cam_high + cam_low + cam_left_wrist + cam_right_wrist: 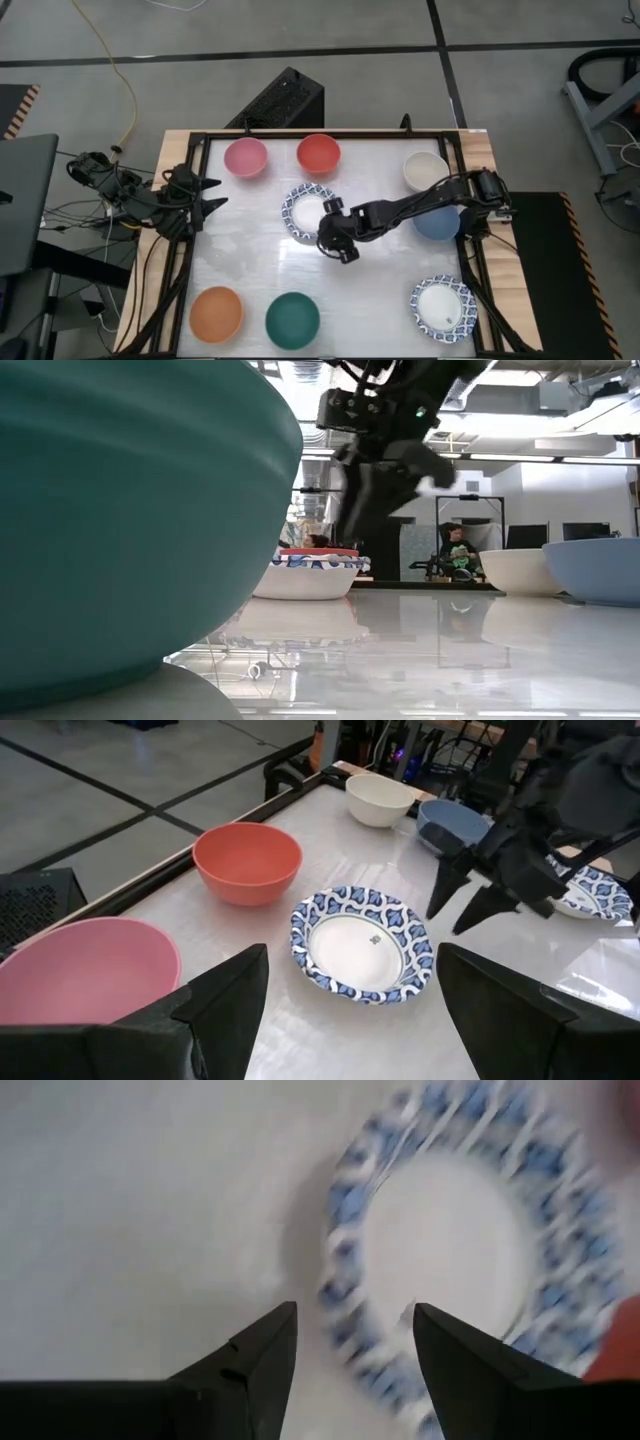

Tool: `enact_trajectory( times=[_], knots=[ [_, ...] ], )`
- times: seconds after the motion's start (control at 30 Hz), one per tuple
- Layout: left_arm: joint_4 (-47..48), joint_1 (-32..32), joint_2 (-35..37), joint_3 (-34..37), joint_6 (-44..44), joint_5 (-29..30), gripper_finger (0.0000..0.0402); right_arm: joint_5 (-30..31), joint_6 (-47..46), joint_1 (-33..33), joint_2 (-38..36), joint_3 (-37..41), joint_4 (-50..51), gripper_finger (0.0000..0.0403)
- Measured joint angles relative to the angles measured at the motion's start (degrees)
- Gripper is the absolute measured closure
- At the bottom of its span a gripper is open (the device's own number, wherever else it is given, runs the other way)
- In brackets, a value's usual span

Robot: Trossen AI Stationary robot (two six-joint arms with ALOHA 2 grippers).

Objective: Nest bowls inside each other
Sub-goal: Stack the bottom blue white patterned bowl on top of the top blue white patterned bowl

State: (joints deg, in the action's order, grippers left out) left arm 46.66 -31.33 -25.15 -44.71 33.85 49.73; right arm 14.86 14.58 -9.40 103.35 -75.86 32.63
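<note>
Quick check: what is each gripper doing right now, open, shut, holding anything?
Left gripper: open, empty, waiting at the table's left edge.
Right gripper: open, empty, above the blue-patterned bowl at mid-table.

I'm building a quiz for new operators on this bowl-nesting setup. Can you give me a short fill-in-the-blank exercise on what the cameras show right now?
1. The right gripper hovers with its jaws ____ beside the blue-patterned bowl at mid-table.
2. Next to the pink bowl on the far row stands the ____ bowl.
3. The left gripper waits at the table's ____ edge.
4. On the near row, the orange bowl sits beside the dark ____ bowl.

Missing words: open; red; left; green
</note>
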Motion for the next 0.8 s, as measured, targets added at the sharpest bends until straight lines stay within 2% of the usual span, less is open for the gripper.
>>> enact_trajectory(
  times=[0.17,0.33,0.6,0.8],
  knots=[
    [0.5,0.0,0.0,0.0,0.1,-1.0,0.0123,-1.9,-16.6,-2.3,0.0,-2.4,15.2,0.0183],
    [0.6,0.0,0.0,0.0,-0.2,-0.8,0.0123,-4.8,-35.8,-6.0,0.0,-2.4,24.6,0.0183],
    [0.6,0.0,0.0,0.0,-0.3,-0.8,0.0123,-9.4,-70.8,-13.7,0.0,-2.4,32.0,0.0184],
    [0.6,0.0,0.0,0.0,-1.1,0.5,0.0123,-14.8,-96.7,-18.8,0.0,-2.4,32.7,0.0184]
  ],
)
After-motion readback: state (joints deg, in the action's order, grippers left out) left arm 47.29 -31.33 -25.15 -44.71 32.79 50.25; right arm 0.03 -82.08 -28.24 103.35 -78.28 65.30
